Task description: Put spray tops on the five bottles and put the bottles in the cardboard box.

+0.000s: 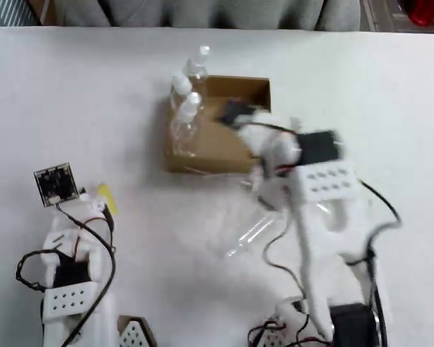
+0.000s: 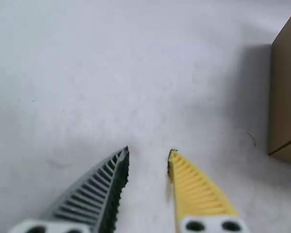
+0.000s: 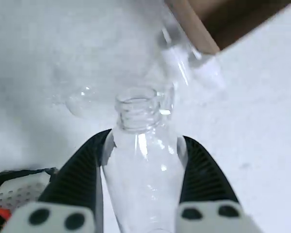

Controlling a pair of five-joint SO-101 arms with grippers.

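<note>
The cardboard box [image 1: 228,141] sits mid-table with three clear bottles with white spray tops [image 1: 184,97] standing at its left side. My right gripper [image 3: 145,138] is shut on a clear bottle [image 3: 138,160] whose threaded neck is bare, held just off a corner of the box [image 3: 203,29]. The right arm [image 1: 315,173] hangs over the box's right front corner. Another clear bottle [image 1: 251,233] lies on the table in front of the box. My left gripper [image 2: 148,151] stands open over bare table, left of the box [image 2: 286,97]; its yellow finger [image 1: 105,199] shows at the lower left.
A blurred clear piece [image 3: 184,63] lies by the box corner and a round clear shape [image 3: 80,99] on the table beyond the held bottle. Cables trail around both arm bases [image 1: 347,318]. Open white table lies to the left and far right.
</note>
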